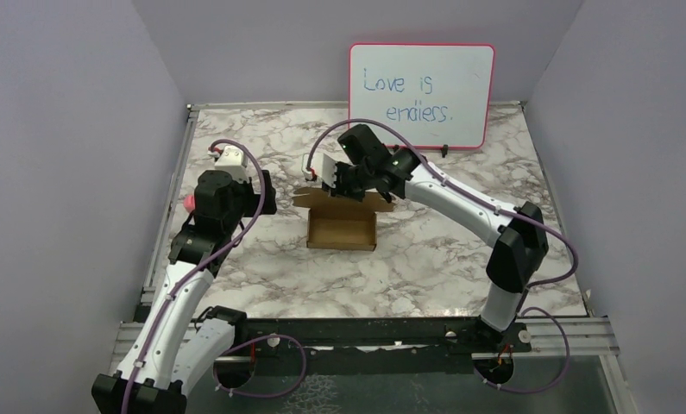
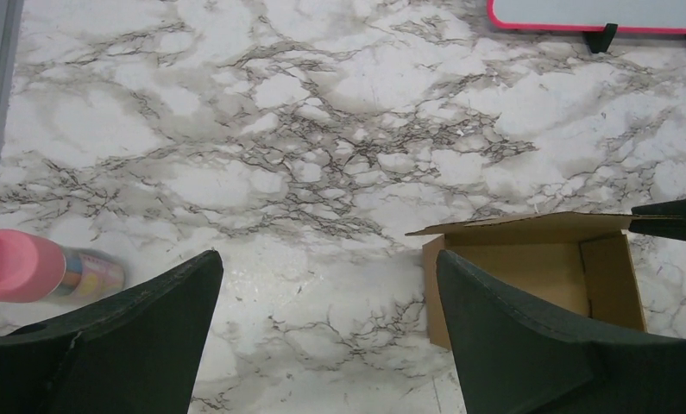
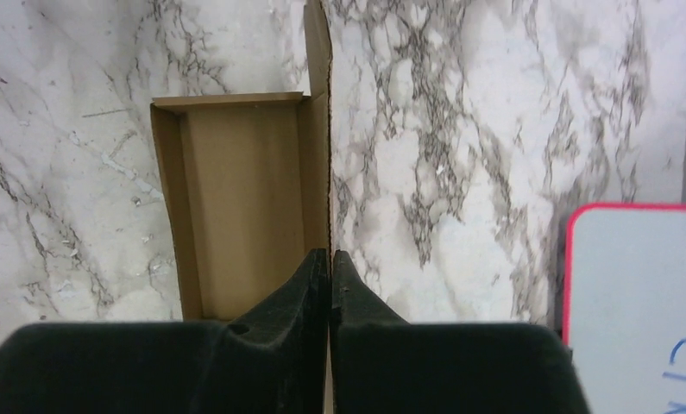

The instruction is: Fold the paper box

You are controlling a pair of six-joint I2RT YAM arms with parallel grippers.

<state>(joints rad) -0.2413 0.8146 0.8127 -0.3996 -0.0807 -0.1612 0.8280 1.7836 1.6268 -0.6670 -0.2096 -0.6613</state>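
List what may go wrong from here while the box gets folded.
1. The right claw pinches only the thin far flap of the paper box; a pull may tear the crease or slip off.
2. The left claw hangs open off to the side, so nothing pins the box; it may slide or lift along.
3. The whiteboard stands close behind the right claw; a backward swing might knock it.
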